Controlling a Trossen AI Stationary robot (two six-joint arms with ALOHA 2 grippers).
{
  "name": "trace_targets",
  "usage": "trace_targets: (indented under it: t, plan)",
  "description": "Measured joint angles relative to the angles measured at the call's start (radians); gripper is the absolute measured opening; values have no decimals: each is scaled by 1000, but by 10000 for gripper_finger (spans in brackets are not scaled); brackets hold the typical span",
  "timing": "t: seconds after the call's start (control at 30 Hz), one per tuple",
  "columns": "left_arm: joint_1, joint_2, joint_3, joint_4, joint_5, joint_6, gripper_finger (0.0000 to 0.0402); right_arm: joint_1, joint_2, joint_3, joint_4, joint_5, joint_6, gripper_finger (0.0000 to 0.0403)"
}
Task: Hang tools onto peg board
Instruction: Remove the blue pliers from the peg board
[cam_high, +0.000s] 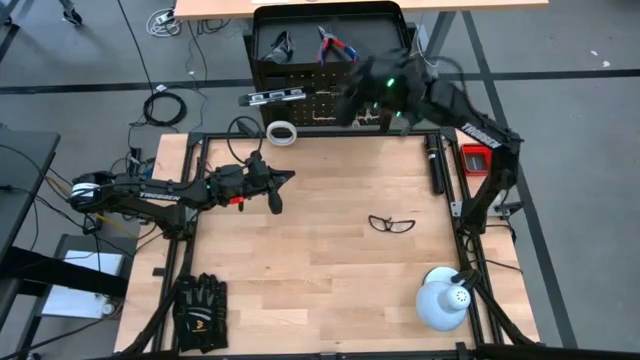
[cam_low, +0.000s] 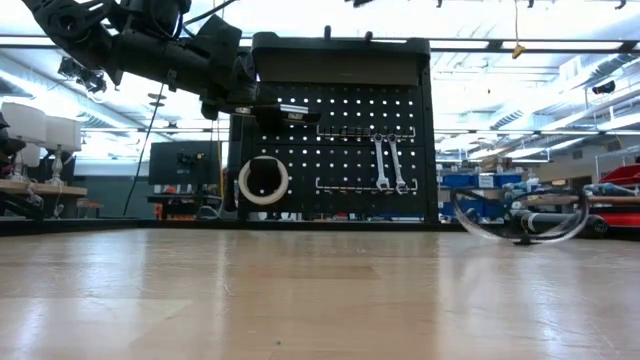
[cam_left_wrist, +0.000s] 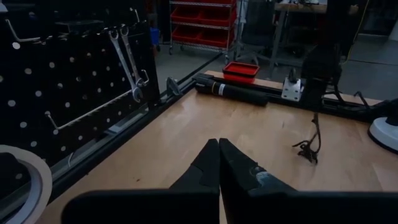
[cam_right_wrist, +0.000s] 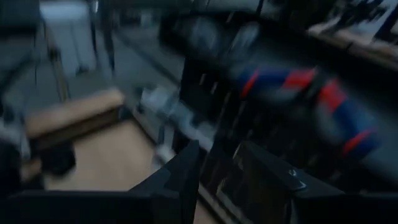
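Against perforated black metal peg board (cam_high: 330, 100): right tool (cam_right_wrist: 217, 165) apart, empty; left tool (cam_left_wrist: 219, 163) together.

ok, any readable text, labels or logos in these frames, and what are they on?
"TROSSEN": white lettering on the right arm, only just legible in the high view.
"TROSSEN": same lettering on the left arm, fainter.
Pale logo on the gloves: too small to read.
Pale label on the black tube: too small to read.
Nothing else legible.
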Motion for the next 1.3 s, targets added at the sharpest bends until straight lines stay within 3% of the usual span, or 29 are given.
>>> trace_targets:
  t: [0.17, 0.33, 0.67, 0.83, 0.97, 1.3]
  plan:
    - [0, 0, 0, -1, 0, 0, 0, -61, 37, 165, -32, 10, -8, 128]
    - [0, 0, 0, -2, 0, 0, 0, -113, 45, 173, -39, 21, -58, 141]
    - [0, 0, 0, 1, 0, 0, 0, -183, 86, 168, -22, 3, -68, 249]
    - [0, 0, 0, -2, 1, 0, 0, -198, 141, 167, 7, 2, -67, 279]
    - [0, 0, 0, -9, 1, 0, 0, -218, 154, 169, 64, 0, -46, 277]
    - [0, 0, 0, -8, 2, -10, 0, -260, 187, 168, 17, -13, -6, 239]
